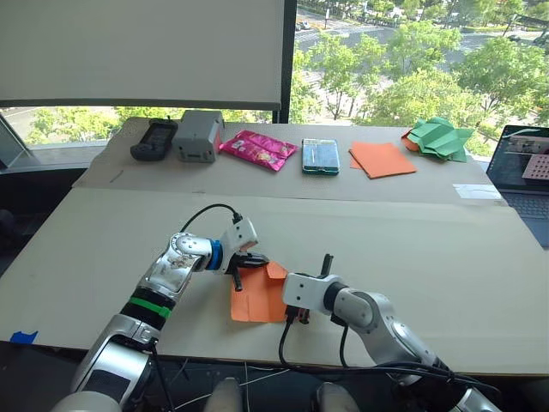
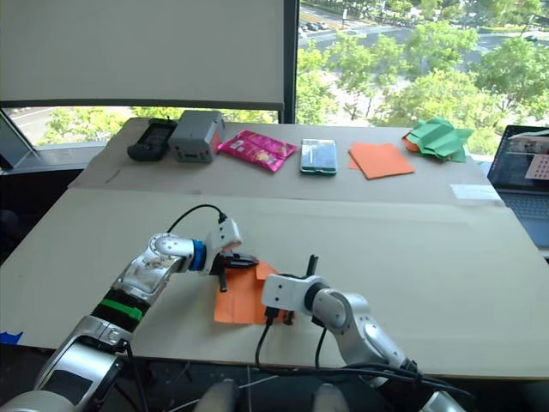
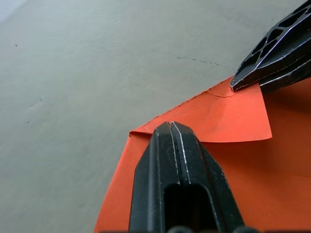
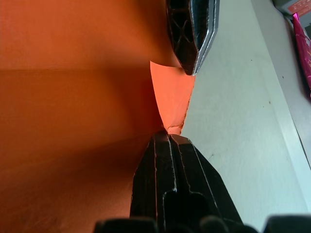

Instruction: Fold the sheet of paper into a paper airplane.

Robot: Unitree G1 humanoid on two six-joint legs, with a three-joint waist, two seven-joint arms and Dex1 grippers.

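The thin bright orange sheet of paper (image 1: 257,300) lies near the front edge of the pale bench (image 1: 412,249), its far corner folded over into a small triangular flap. The left end effector (image 3: 171,127), fingers pressed together, rests its tip on that flap's crease. The right end effector (image 4: 169,136), likewise closed, presses the flap's other end. The right arm hides the sheet's right edge.

An upper-floor office or lab workspace: a broad beige table (image 1: 412,249) fills the frame's centre, a laptop (image 1: 525,172) sits at the right edge, and the window (image 1: 412,60) at upper right overlooks treetops and a street below.
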